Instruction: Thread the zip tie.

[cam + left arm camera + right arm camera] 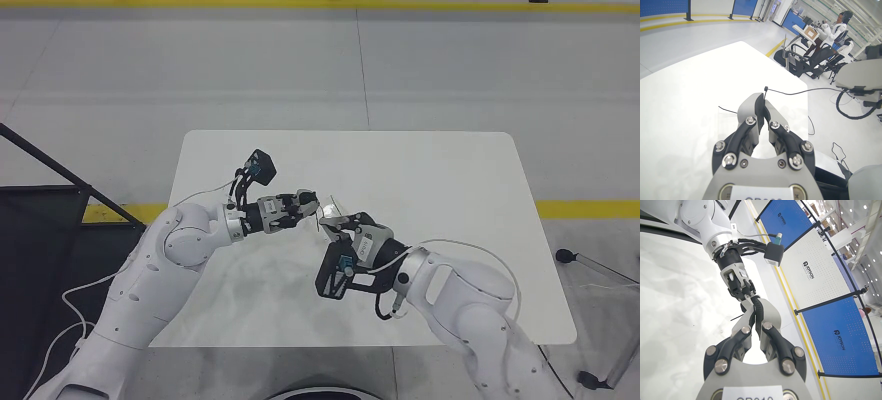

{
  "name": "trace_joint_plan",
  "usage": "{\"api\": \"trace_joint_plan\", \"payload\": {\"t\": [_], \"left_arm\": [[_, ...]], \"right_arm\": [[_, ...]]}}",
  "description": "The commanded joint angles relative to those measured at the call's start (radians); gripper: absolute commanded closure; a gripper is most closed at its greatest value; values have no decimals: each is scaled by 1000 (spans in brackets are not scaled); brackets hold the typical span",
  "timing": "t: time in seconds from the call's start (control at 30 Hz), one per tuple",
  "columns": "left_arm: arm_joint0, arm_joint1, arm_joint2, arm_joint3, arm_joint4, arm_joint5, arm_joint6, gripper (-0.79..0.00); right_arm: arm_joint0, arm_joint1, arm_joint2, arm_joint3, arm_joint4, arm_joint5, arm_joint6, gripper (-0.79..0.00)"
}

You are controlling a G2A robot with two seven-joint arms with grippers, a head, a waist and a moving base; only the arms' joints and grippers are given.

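Observation:
A thin black zip tie (322, 212) hangs above the middle of the white table, between my two grippers. My left gripper (763, 100) is shut on its strap. The small square head (766, 88) stands just past the fingertips, and the thin tail (727, 109) pokes out to one side. My right gripper (755, 306) is shut too, its ribbed pads pressed together on the strap, with the tail tip (736, 317) sticking out beside it. In the top view the left gripper (310, 204) and right gripper (336, 222) meet tip to tip. The strap between them is hidden.
The white table (450, 180) is bare all around the grippers, its rounded far corner (802, 85) near the left gripper's line. A thin cable (450, 245) trails off the right arm. A black frame (40, 160) stands past the table's left edge.

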Motion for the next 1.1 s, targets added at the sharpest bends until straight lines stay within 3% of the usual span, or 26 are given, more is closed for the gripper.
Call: {"api": "trace_joint_plan", "payload": {"t": [0.0,0.4,1.07], "left_arm": [[0,0,0,0,0,0,0,0],[0,0,0,0,0,0,0,0],[0,0,0,0,0,0,0,0]], "right_arm": [[0,0,0,-1,-1,4,3,0],[1,0,-15,-6,-28,31,12,0],[-6,7,-63,-16,-199,40,-54,0]]}}
